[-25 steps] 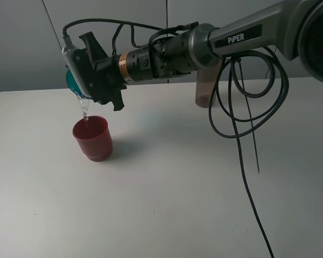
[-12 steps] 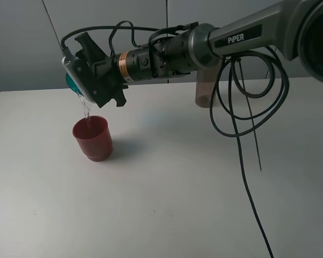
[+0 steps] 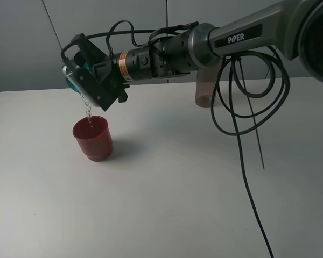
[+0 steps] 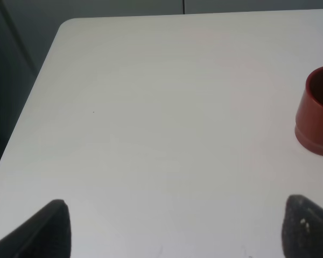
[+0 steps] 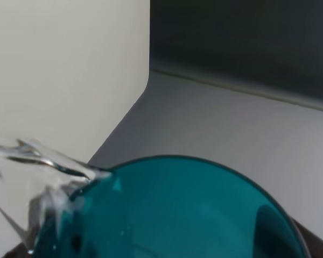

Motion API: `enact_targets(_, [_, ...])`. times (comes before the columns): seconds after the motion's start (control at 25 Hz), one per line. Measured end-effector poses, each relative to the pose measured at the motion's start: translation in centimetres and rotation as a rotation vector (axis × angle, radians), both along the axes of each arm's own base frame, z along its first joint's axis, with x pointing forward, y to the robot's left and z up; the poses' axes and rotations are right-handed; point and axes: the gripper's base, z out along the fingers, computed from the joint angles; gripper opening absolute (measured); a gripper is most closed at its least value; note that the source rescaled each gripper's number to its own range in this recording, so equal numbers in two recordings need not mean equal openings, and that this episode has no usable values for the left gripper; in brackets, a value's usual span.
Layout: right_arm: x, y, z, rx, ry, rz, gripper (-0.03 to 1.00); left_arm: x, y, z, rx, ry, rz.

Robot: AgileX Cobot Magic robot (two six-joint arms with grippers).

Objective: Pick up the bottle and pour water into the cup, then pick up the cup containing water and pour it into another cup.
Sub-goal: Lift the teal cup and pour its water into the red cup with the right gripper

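We hold the teal cup [image 3: 75,75] clamped in our right gripper [image 3: 85,79], tipped well over, its rim pointing down and out past the fingertips. A thin stream of water [image 3: 88,110] falls from that rim into the red cup [image 3: 93,138], which stands upright on the table [image 3: 167,204] directly below the gripper, not touching it. In the right wrist view the teal cup [image 5: 167,215] fills the lower part of the picture, water [image 5: 43,166] spilling off its lip.

The bottle [image 3: 206,88] stands well behind the gripper, back along our forearm and partly hidden by it and by the looping cables [image 3: 242,102].

Our left gripper [image 4: 172,228] hangs high over the table with its jaws apart and nothing between them — the red cup [image 4: 316,110] sits off to one side ahead of it. The table's rounded corner [image 4: 67,24] and long edge lie beyond; the surface between is bare.

Under and in front of the right gripper, beyond the red cup, the table runs open toward the near edge — only a cable hangs over it.
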Motion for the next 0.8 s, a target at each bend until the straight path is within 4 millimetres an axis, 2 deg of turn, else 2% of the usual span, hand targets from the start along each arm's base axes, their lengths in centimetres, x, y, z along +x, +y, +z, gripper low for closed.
enact_targets(0.8, [-0.81,0.46,0.56,0.035,-0.102,0.134,0.09,0.00,0.00,0.00,0.000,0.000,0.000])
